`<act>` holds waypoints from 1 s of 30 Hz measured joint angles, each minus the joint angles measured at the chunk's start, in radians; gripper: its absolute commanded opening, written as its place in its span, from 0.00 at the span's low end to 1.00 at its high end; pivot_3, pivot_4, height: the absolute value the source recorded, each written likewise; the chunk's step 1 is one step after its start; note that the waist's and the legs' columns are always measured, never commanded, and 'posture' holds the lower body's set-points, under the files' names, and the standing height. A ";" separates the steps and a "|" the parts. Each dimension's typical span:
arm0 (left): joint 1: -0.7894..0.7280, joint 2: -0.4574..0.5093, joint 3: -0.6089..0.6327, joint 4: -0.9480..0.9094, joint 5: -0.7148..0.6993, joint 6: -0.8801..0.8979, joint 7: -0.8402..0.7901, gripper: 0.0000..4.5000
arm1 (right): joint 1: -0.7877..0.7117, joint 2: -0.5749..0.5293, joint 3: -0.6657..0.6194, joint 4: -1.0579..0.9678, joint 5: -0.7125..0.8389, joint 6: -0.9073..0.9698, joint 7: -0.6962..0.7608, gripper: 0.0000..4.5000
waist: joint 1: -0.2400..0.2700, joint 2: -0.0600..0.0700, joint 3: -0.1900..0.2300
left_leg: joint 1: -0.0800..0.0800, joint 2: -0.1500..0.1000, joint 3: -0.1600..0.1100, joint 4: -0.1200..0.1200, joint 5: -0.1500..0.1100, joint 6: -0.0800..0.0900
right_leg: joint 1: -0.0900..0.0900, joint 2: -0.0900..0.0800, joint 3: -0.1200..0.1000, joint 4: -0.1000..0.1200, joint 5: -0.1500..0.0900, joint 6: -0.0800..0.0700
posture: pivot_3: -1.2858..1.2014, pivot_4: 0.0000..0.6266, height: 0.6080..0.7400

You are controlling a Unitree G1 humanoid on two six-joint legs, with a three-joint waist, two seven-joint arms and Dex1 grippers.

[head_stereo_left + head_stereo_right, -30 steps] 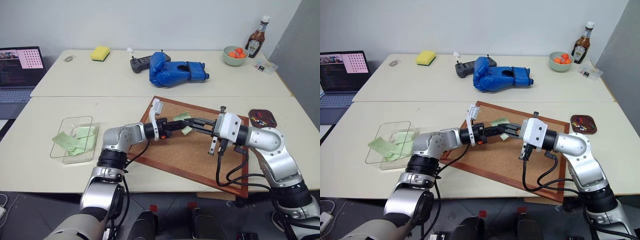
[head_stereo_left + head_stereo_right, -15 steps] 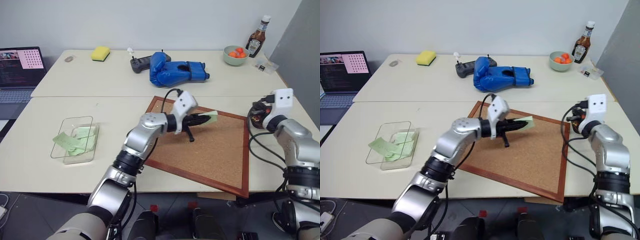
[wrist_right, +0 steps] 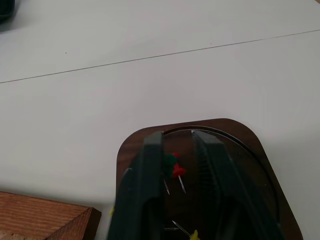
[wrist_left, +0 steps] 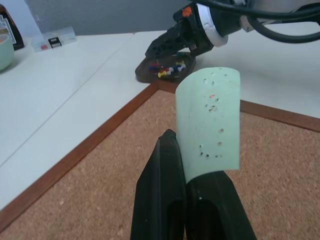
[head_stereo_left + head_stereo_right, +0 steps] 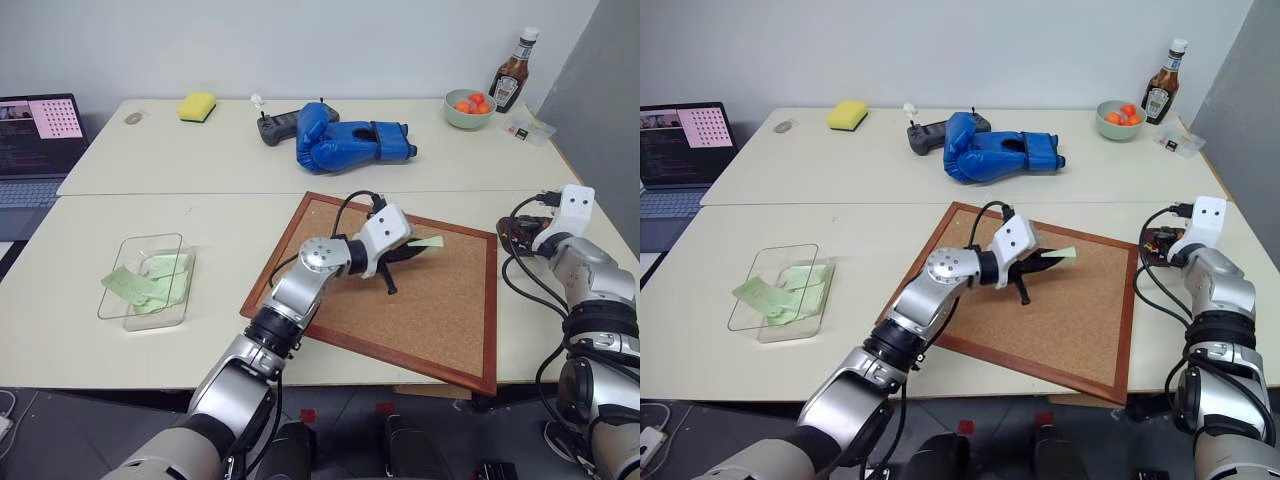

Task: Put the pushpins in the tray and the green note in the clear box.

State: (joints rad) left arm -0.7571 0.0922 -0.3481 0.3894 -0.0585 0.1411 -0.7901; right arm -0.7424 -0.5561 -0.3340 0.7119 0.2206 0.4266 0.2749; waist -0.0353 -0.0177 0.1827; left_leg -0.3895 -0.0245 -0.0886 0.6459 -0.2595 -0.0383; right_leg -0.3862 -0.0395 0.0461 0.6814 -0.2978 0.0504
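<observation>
Over the cork board (image 5: pixel 420 300), left fingers (image 4: pixel 170 195) pinch the green note (image 4: pixel 210 120); right fingers (image 3: pixel 145 190) parted above the tray (image 3: pixel 250 145).

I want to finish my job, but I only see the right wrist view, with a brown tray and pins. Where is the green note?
Observer: The left gripper has the green note pinched, above the corkboard.
Operator: Where's the clear box it goes in?
Observer: The clear box stands on the table, off to the robot's left of the corkboard.
Operator: Is anything in it?
Observer: Yes, other pale green slips; one seems to stick out over its side.
</observation>
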 measured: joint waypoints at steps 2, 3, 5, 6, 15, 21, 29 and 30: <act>0.005 0.008 0.000 -0.006 0.000 0.000 -0.007 0.00 | 0.000 -0.005 0.000 0.000 0.000 -0.001 0.000 0.47 | 0.000 0.000 0.000 | 0.000 0.000 0.000 0.000 0.000 0.000 | 0.000 0.000 0.000 0.000 0.000 0.000 | 0.52 0.24 1.00; 0.007 0.015 0.000 -0.008 0.000 0.000 -0.009 0.00 | 0.000 -0.008 0.000 0.000 0.000 -0.001 0.000 0.52 | 0.000 0.000 0.000 | 0.000 0.000 0.000 0.000 0.000 0.000 | 0.000 0.000 0.000 0.000 0.000 0.000 | 0.52 0.24 1.00; 0.008 0.021 0.000 -0.008 0.000 0.000 -0.012 0.00 | 0.001 -0.012 0.000 0.000 0.000 -0.001 -0.003 0.61 | 0.000 0.000 0.000 | 0.000 0.000 0.000 0.000 0.000 0.000 | 0.000 0.000 0.000 0.000 0.000 0.000 | 0.52 0.24 1.00; 0.009 0.023 0.001 -0.008 0.000 0.001 -0.012 0.00 | 0.002 -0.012 0.000 -0.001 0.000 -0.001 -0.005 0.69 | 0.000 0.000 0.000 | 0.000 0.000 0.000 0.000 0.000 0.000 | 0.000 0.000 0.000 0.000 0.000 0.000 | 0.52 0.24 1.00; 0.005 0.022 0.002 0.001 0.000 -0.001 -0.031 0.00 | 0.020 -0.012 0.000 -0.056 0.004 0.007 -0.016 1.00 | 0.001 0.000 0.000 | -0.001 0.000 -0.001 0.000 0.000 0.000 | -0.001 0.000 -0.001 0.000 0.000 0.000 | 0.52 0.24 1.00; -0.006 0.019 0.002 0.007 0.000 -0.003 -0.035 0.00 | 0.053 -0.020 0.024 -0.064 -0.034 -0.027 -0.018 1.00 | 0.001 0.000 0.000 | -0.001 0.000 0.000 0.000 0.000 0.000 | -0.001 0.000 0.000 0.000 0.000 0.000 | 0.52 0.24 1.00; -0.006 0.022 0.002 0.007 0.000 -0.002 -0.051 0.00 | 0.061 -0.024 0.045 -0.052 -0.081 -0.078 -0.032 1.00 | 0.000 0.000 0.000 | -0.001 0.000 0.000 0.001 0.000 0.000 | -0.001 0.000 0.000 0.001 0.000 0.000 | 0.52 0.24 1.00; -0.006 0.022 0.002 0.007 0.000 -0.001 -0.051 0.00 | 0.061 -0.024 0.045 -0.046 -0.082 -0.080 -0.032 1.00 | 0.000 0.000 0.000 | -0.001 0.000 0.000 0.001 0.000 0.000 | -0.001 0.000 0.000 0.001 0.000 0.000 | 0.52 0.24 1.00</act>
State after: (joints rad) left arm -0.7632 0.1146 -0.3463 0.3964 -0.0586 0.1401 -0.8415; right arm -0.6813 -0.5804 -0.2889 0.6663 0.1383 0.3462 0.2429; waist -0.0355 -0.0174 0.1825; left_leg -0.3909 -0.0245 -0.0889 0.6466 -0.2593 -0.0382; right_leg -0.3874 -0.0394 0.0457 0.6820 -0.2977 0.0504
